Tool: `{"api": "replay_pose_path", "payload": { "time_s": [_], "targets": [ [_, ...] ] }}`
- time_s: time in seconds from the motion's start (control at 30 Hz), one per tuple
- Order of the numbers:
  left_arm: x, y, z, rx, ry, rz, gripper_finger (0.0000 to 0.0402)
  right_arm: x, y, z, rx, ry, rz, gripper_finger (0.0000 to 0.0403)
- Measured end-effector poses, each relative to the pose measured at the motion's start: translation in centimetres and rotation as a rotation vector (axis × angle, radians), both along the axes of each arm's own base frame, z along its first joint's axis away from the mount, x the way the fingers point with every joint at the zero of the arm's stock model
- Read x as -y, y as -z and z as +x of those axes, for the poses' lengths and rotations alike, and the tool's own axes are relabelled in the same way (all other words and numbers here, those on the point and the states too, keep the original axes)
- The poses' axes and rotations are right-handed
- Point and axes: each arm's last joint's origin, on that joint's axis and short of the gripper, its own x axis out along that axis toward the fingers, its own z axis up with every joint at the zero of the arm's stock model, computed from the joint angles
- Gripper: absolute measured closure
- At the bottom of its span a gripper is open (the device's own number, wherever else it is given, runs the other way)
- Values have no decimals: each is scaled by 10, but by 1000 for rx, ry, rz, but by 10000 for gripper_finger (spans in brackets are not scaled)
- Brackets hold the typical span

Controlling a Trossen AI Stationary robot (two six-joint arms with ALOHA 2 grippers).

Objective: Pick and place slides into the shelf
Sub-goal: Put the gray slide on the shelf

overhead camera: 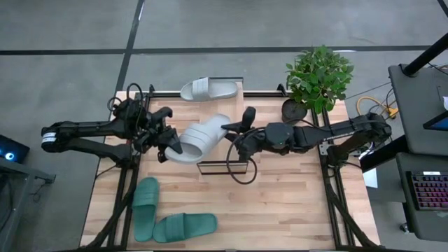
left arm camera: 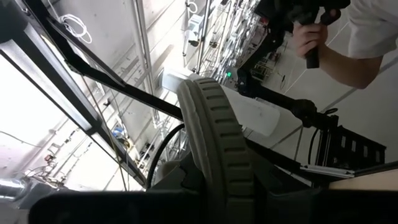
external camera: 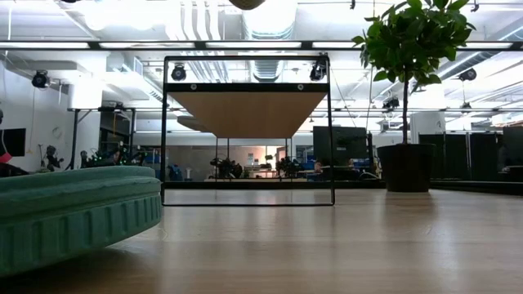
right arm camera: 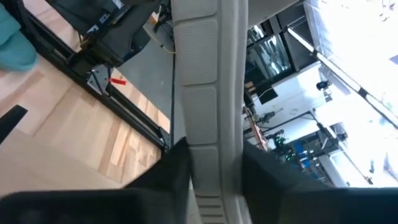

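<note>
One pale grey-white slide (overhead camera: 203, 137) is held between both grippers over the middle of the table, above the shelf (external camera: 248, 110). My left gripper (overhead camera: 172, 145) is shut on its left end and my right gripper (overhead camera: 234, 129) on its right end. A second pale slide (overhead camera: 208, 89) lies flat on the shelf's far end (overhead camera: 220, 82). Two teal slides (overhead camera: 145, 207) (overhead camera: 185, 225) lie on the table at the near left; one fills the low view's left foreground (external camera: 73, 212). My left gripper pinches the pale slide's left end (left arm camera: 214, 155) between its two fingers, which come level from the table's left. The ribbed sole edge runs away from the fingers. The slide is lifted clear. My right gripper pinches the pale slide's right end (right arm camera: 208, 134) between its two fingers, which come level from the table's right. The slide runs straight away from the fingers and is clear of the table.
A potted plant (overhead camera: 318, 77) stands at the table's far right corner. A black cable loop (overhead camera: 241, 171) hangs from my right arm above the shelf's near frame (overhead camera: 222, 168). A person's hand (left arm camera: 309, 38) holding a dark handle shows beyond the table in the left wrist view.
</note>
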Motion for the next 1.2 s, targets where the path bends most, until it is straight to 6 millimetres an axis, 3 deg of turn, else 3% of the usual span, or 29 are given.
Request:
{"api": "replay_pose_path", "payload": {
  "time_s": [0.1,0.3,0.63,0.77,1.0,1.2],
  "targets": [
    [0,0,0,1,-4,-2,369,5,0,1,11,14,37,364],
    [-1,-1,0,-15,-40,-56,360,9,0,0,21,84,53,365],
    [-6,-12,-14,-23,-307,-284,188,14,3,-4,-7,312,5,365],
    [-6,-15,-30,-41,-368,-316,144,12,5,-6,-12,379,15,365],
    [-8,-16,-55,-110,-553,-484,131,7,14,-10,-35,461,77,365],
    [-11,-9,-58,-182,-674,-552,130,8,28,-14,-47,500,186,365]
  ]
}}
